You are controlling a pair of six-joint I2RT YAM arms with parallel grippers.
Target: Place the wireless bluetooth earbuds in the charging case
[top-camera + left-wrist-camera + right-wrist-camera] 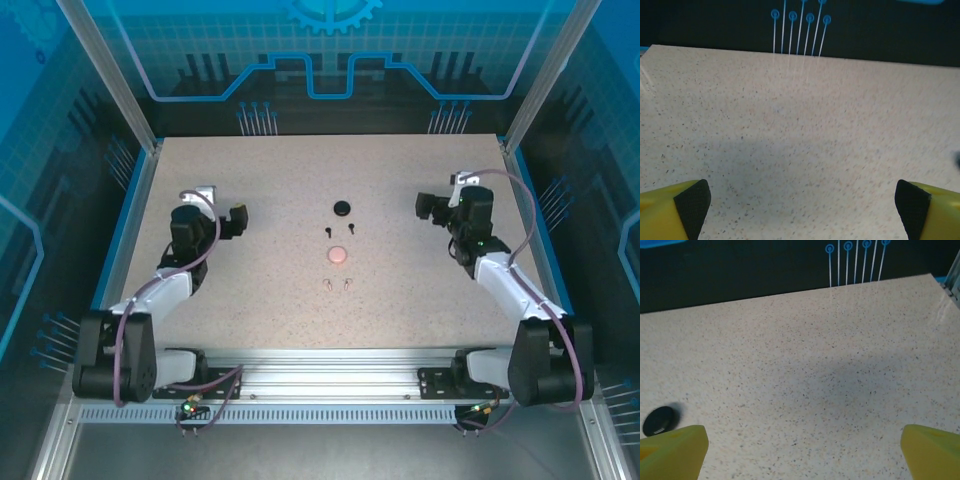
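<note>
Overhead: black earbuds lie loose between black case and pink case, pale earbuds nearer the bases | left gripper and right gripper well apart from them, both spread wide, holding nothing | right wrist catches the black case; left wrist looks over speckled table

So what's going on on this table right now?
Nothing is being handled yet. The left gripper and right gripper are both open and empty, one at each side of the table. Down the middle lie a black case, two black earbuds, a pink case and two pale earbuds, every bud loose outside the cases.
</note>
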